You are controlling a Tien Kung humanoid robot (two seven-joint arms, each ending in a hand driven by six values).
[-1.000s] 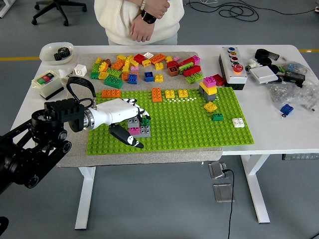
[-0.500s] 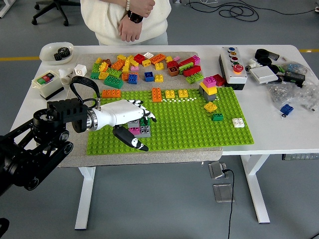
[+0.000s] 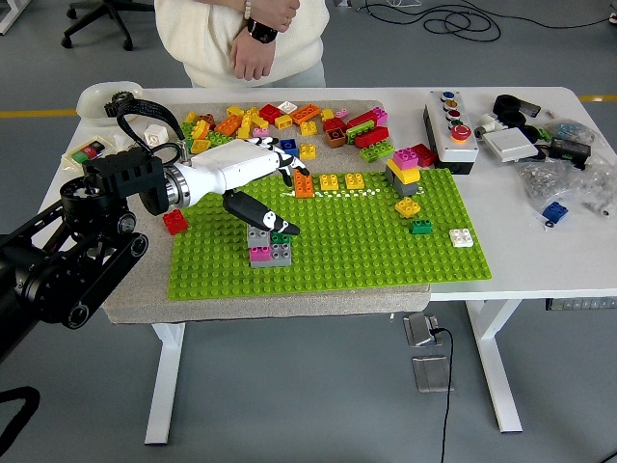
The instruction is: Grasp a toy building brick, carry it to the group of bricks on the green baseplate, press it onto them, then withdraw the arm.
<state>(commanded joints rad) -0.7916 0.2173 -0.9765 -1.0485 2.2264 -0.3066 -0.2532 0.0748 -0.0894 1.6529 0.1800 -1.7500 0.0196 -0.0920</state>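
— Counter (image 3: 540,260), baseplate (image 3: 386,246)?
— White counter; green baseplate centre frame.
— Left hand (image 3: 246,174)?
— Left of centre, raised, fingers (image 3: 289,172) spread — holding nothing.
— Brick stack (image 3: 267,246)?
— On the baseplate's lower left, just below the hand — apart from it.

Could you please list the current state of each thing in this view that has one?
left hand: open, raised above the baseplate, holding nothing
brick stack: assembled, upright on the green baseplate, apart from the hand
red brick: loose on the mat, left of the baseplate
loose bricks: scattered behind the baseplate
person's hands: clasped, away from the table
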